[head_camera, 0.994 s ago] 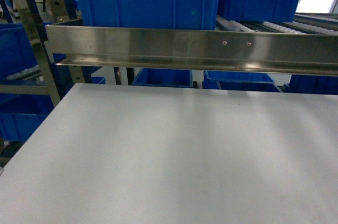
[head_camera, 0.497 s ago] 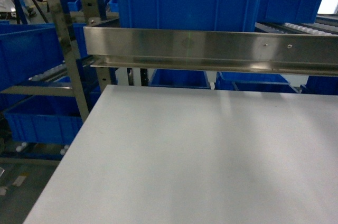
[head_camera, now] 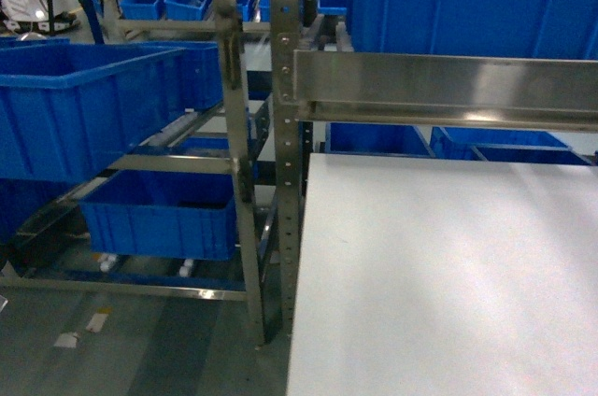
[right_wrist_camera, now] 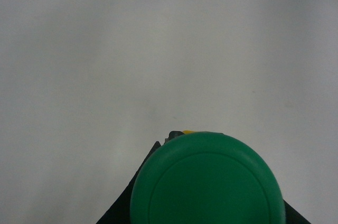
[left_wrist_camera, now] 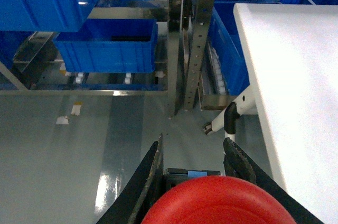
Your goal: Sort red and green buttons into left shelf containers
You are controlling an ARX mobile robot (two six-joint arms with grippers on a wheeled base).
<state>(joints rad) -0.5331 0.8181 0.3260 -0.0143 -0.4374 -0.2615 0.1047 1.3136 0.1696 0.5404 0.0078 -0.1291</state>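
Observation:
In the left wrist view the red button (left_wrist_camera: pixel 219 203) fills the bottom edge, its dark base wedged between the black fingers of my left gripper (left_wrist_camera: pixel 194 145), which is shut on it above the grey floor. My right gripper (right_wrist_camera: pixel 206 147) is shut on the green button (right_wrist_camera: pixel 207 182), held over the white table (right_wrist_camera: pixel 158 49); the cap hides most of the fingers. The left shelf containers are deep blue bins: one on the upper level (head_camera: pixel 84 106) and one lower down (head_camera: pixel 159 214), the latter also in the left wrist view (left_wrist_camera: pixel 105 49). Neither gripper shows in the head view.
Steel shelf uprights (head_camera: pixel 280 134) stand between the bins and the white table (head_camera: pixel 448 275). A steel rail (head_camera: pixel 448 88) runs above the table's far edge, with more blue bins behind it. A table leg with a castor (left_wrist_camera: pixel 227 121) stands on the grey floor (head_camera: pixel 140 340).
The head view has swung to the left: the table has slid to the right of the picture, and the left shelf with its blue bins has come into sight.

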